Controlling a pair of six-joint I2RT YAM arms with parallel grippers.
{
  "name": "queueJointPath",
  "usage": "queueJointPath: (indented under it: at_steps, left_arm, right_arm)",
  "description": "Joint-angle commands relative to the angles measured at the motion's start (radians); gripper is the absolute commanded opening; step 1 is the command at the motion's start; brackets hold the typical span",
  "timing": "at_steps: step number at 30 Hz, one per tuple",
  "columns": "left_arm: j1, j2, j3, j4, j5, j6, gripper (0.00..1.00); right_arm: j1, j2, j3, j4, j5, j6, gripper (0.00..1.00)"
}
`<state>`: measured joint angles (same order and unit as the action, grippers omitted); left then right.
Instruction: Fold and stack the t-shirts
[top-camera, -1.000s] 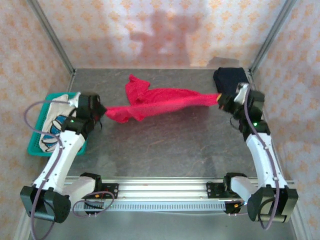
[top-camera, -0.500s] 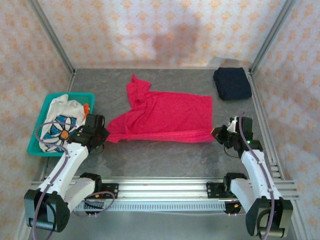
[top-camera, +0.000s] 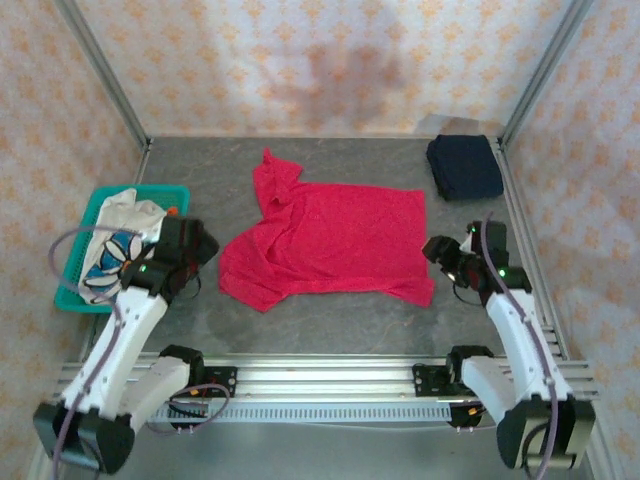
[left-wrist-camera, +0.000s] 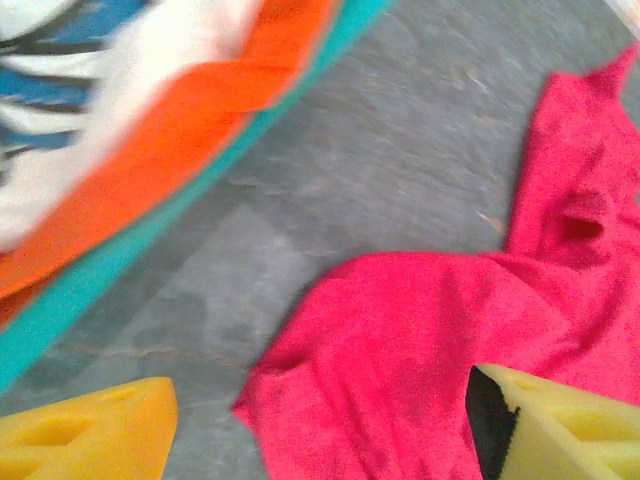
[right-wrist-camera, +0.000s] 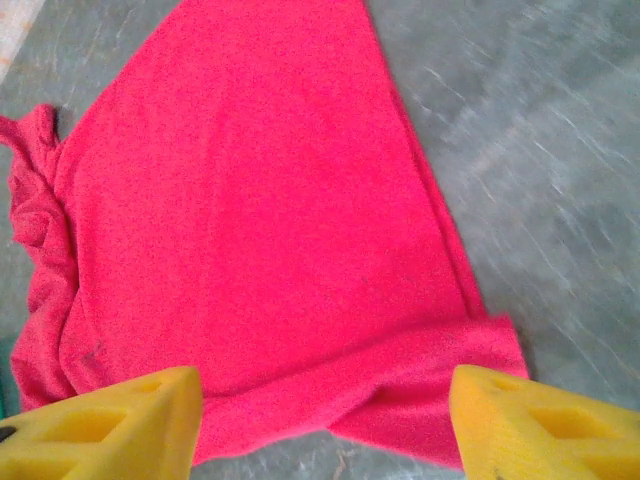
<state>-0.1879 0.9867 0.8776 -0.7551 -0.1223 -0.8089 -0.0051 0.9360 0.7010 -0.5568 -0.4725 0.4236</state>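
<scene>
Red cloth covers the middle of the grey bench (top-camera: 330, 325). The red t-shirt (top-camera: 325, 240) lies spread out and mostly flat. Its body runs left to right, a bunched sleeve pokes toward the upper left, and its lower-left corner is rumpled. The folded navy t-shirt (top-camera: 465, 167) sits in the upper right corner of the bench, well apart from the red one. At the left edge, the white t-shirt with the blue and orange flower print (top-camera: 115, 250) lies crumpled in the teal basket (top-camera: 62, 298).

The left hand (top-camera: 207, 245) sits between the basket and the red shirt, just beside the shirt's left edge. In the left wrist view its yellow fingers (left-wrist-camera: 90, 435) stand wide apart in the bottom corners of the frame. The shirt's left corner lies on the bench between them, not gripped. The basket rim and flower print are a blur at the upper left.

The right hand (top-camera: 436, 252) sits at the lower right corner of the red shirt. In the right wrist view its yellow fingers (right-wrist-camera: 110, 420) are also spread wide at the bottom of the frame. The shirt's hem lies on the bench between them, with a corner turned over at the lower right, and nothing is pinched.
</scene>
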Motion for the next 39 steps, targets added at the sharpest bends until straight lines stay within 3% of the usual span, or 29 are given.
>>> queueJointPath:
  at_steps: [1, 6, 11, 16, 18, 20, 32, 39]
  left_arm:
    - [-0.09, 0.215, 0.101, 0.111, -0.047, 0.093, 0.77]
    - [-0.115, 0.583, 0.336, 0.28, 0.0, 0.126, 0.75]
    - [-0.11, 1.013, 0.798, 0.189, 0.006, 0.16, 0.65]
    - [-0.086, 1.357, 1.254, 0.022, 0.022, 0.131, 0.43]
    - [-0.068, 1.477, 1.41, -0.062, 0.02, 0.09, 0.29]
    - [-0.047, 1.541, 1.476, -0.086, 0.046, 0.053, 0.25]
    - [0.025, 1.67, 1.521, -0.128, 0.119, -0.065, 0.24]
    - [0.088, 1.82, 1.746, -0.21, 0.167, -0.06, 0.23]
  right_arm:
    - [0.057, 0.152, 0.051, 0.182, 0.058, -0.042, 0.61]
    - [0.117, 0.504, 0.197, 0.382, 0.091, -0.058, 0.49]
    - [0.119, 0.77, 0.368, 0.475, 0.104, -0.046, 0.36]
    - [0.117, 0.911, 0.478, 0.483, 0.107, -0.039, 0.29]
    - [0.114, 0.942, 0.507, 0.47, 0.119, -0.042, 0.26]
    - [0.105, 0.962, 0.526, 0.465, 0.125, -0.039, 0.25]
    - [0.046, 1.099, 0.598, 0.388, 0.11, -0.039, 0.21]
    - [0.013, 1.247, 0.765, 0.284, 0.12, -0.043, 0.19]
